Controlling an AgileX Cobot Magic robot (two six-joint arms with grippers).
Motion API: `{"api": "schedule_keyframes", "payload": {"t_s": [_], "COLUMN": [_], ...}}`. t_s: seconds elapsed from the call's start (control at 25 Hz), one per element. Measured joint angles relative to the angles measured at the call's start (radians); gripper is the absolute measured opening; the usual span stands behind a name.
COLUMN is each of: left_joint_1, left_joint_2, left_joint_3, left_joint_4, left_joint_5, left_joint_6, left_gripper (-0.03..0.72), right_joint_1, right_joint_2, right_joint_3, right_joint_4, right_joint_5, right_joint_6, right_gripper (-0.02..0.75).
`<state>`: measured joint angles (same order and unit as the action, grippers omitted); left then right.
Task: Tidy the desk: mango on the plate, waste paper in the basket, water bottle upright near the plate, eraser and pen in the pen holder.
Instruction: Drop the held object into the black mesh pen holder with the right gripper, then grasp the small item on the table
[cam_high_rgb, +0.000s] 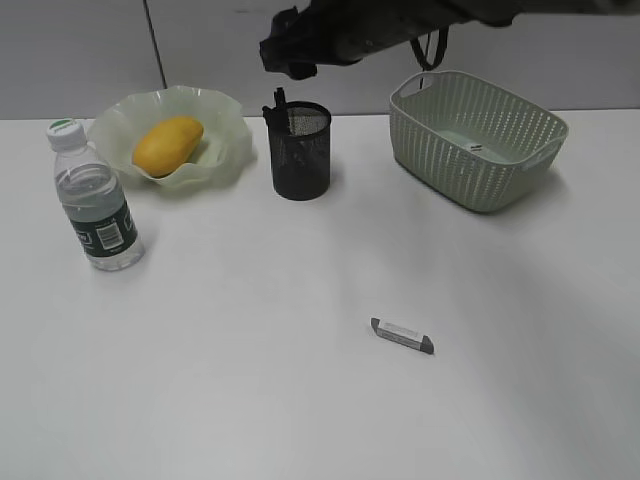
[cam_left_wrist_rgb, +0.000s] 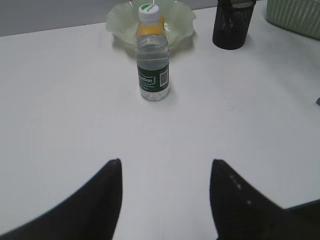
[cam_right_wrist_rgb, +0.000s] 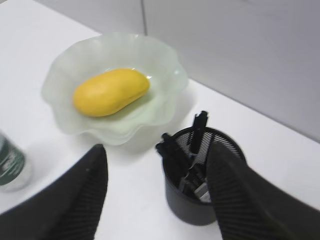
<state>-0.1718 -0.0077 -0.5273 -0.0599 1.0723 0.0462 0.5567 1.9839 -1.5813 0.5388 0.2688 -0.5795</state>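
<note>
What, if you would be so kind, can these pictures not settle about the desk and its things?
- Basket floor: the near wall hides most of it in the exterior view; whether the waste paper lies inside cannot be told.
- Pen holder contents: dark, blurred shapes in the right wrist view; which is a pen is unclear.
- Water bottle: cut off by the right wrist view's left edge.
- Mango: mostly behind the water bottle in the left wrist view.

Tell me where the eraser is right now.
In the exterior view the eraser lies flat on the bare desk, right of centre and towards the front, well apart from the pen holder and the basket behind it.
</note>
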Motion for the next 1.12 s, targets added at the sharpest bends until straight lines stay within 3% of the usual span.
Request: {"api": "schedule_keyframes", "payload": {"t_s": [0.24, 0.44, 0.56, 0.8, 0.96, 1.12], "left_joint_1": [0.0, 0.0, 0.0, 0.0, 0.0, 0.0], "left_joint_2": [0.0, 0.0, 0.0, 0.007, 0.089, 0.244], "left_joint_3": [0.0, 0.0, 0.0, 0.0, -0.003, -0.041], "left_joint_4": [0.0, 0.0, 0.0, -0.001, -0.003, -0.011], "left_joint_5": [0.0, -0.001, -0.001, -0.002, 0.005, 0.007], "left_joint_6": [0.0, 0.0, 0.0, 0.0, 0.004, 0.082], "left_gripper": [0.407, 0.388, 0.385, 0.385, 0.385, 0.385], "right_joint_1": [0.0, 0.0, -0.007, -0.081, -0.21, -0.371], "right_joint_2": [-0.036, -0.037, -0.038, -0.042, -0.085, -0.176], "right_joint_3": [-0.144, -0.241, -0.253, -0.253, -0.227, -0.131], "right_joint_4": [-0.146, -0.404, -0.539, -0.532, -0.516, -0.507], "right_joint_5": [0.504, 0.875, 0.932, 0.938, 0.938, 0.938], "right_joint_6": [0.108, 0.272, 0.366, 0.455, 0.468, 0.471], "right_gripper": [0.45, 0.447, 0.447, 0.447, 0.447, 0.447]}}
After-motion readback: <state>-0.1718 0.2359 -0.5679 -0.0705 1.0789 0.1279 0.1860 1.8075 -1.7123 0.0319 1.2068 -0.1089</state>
